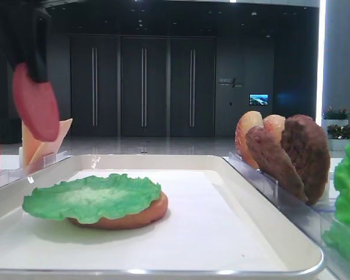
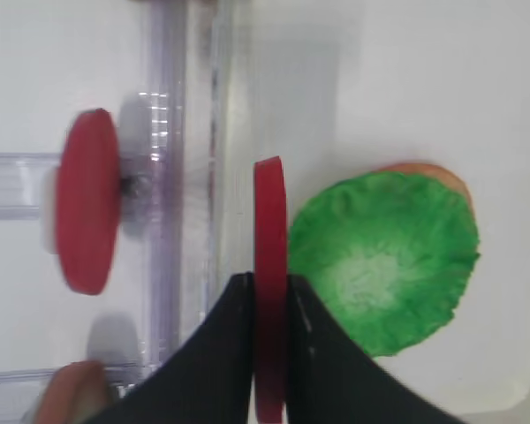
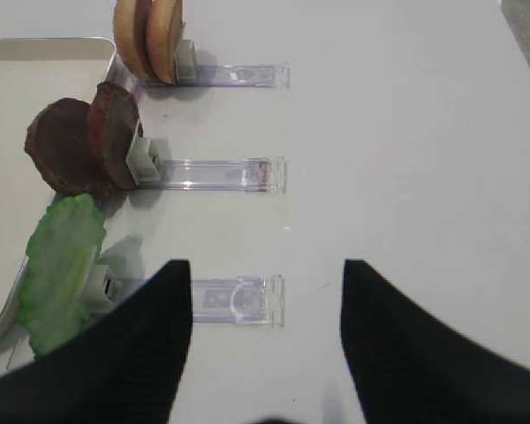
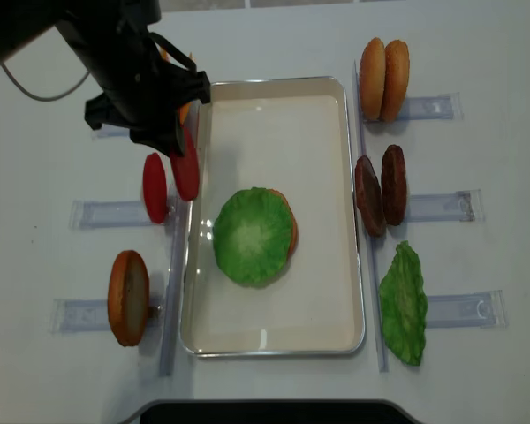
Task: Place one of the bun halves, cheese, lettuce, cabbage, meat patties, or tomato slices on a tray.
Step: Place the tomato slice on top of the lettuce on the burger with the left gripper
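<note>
My left gripper (image 2: 269,291) is shut on a red tomato slice (image 2: 269,265), held upright and edge-on. From above, that tomato slice (image 4: 186,168) hangs over the left rim of the white tray (image 4: 274,82), just below the left gripper (image 4: 178,146). A second tomato slice (image 4: 155,187) stands in its clear rack just left of it. In the tray lies a green lettuce leaf (image 4: 252,236) on a bun half (image 4: 291,221). My right gripper (image 3: 267,300) is open over the bare table, with nothing between its fingers.
Right of the tray stand two bun halves (image 4: 384,66), two meat patties (image 4: 380,190) and a lettuce leaf (image 4: 405,305) in clear racks. A bun half (image 4: 128,296) stands at the lower left. Cheese (image 1: 44,140) stands behind the held slice.
</note>
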